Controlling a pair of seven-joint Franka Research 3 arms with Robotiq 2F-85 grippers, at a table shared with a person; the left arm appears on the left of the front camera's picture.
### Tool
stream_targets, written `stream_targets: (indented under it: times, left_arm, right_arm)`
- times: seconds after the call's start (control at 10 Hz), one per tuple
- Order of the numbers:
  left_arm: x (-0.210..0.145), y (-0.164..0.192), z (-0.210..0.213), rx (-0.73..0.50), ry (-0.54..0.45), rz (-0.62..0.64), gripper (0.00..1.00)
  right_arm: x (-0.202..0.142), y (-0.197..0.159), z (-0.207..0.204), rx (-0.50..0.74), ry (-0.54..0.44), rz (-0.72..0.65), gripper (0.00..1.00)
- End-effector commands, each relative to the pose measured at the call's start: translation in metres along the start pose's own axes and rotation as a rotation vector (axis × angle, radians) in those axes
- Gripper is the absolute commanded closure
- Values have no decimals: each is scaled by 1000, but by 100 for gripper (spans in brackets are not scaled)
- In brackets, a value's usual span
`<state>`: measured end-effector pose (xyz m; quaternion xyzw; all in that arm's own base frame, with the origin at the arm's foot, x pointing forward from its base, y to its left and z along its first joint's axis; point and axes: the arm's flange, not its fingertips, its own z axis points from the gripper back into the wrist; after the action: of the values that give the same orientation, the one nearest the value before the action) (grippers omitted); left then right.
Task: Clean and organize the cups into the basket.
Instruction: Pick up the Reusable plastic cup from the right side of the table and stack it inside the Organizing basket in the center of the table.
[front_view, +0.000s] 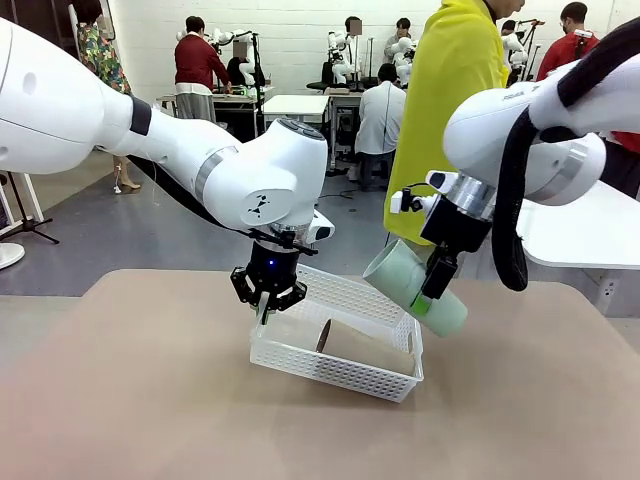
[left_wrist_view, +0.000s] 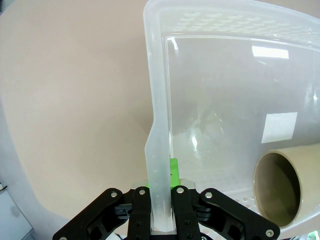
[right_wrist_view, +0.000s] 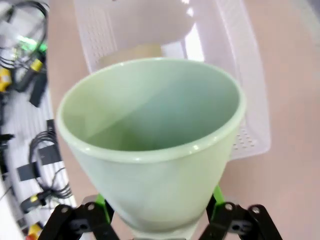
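Observation:
The white lattice basket (front_view: 340, 375) sits mid-table and looks tipped, its left side held up. My left gripper (front_view: 268, 303) is shut on the left rim of the basket (left_wrist_view: 157, 125), with the wall pinched between the fingers of that gripper (left_wrist_view: 161, 210). A kraft-brown cup (front_view: 375, 350) lies on its side inside, and the left wrist view looks into the open mouth of this brown cup (left_wrist_view: 277, 187). My right gripper (front_view: 432, 295) is shut on a mint green cup (front_view: 410, 282), tilted above the basket's right end. The green cup (right_wrist_view: 150, 140) hangs mouth-up over the basket (right_wrist_view: 245, 90) and the brown cup (right_wrist_view: 132, 52).
The tan table (front_view: 140, 400) stretches left of and in front of the basket. A person in a yellow top (front_view: 450, 90) stands at the far side. A white table (front_view: 590, 235) stands at the right.

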<state>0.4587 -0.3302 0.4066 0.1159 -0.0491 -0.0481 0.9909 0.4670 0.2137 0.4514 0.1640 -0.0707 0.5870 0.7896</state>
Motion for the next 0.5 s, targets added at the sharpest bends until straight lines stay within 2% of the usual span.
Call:
stream_targets:
  times: [0.0,0.2,0.4]
  left_arm:
    - [-3,-1,-1,8,-7,-8,100]
    - [-3,-1,-1,8,-7,-8,100]
    - [-3,-1,-1,8,-7,-8,100]
  right_arm:
    - [22,-18,-6,-67,64,16,16]
    - [34,-32,-19,-70,82,83,16]
    - [44,-40,-31,-60,47,128,16]
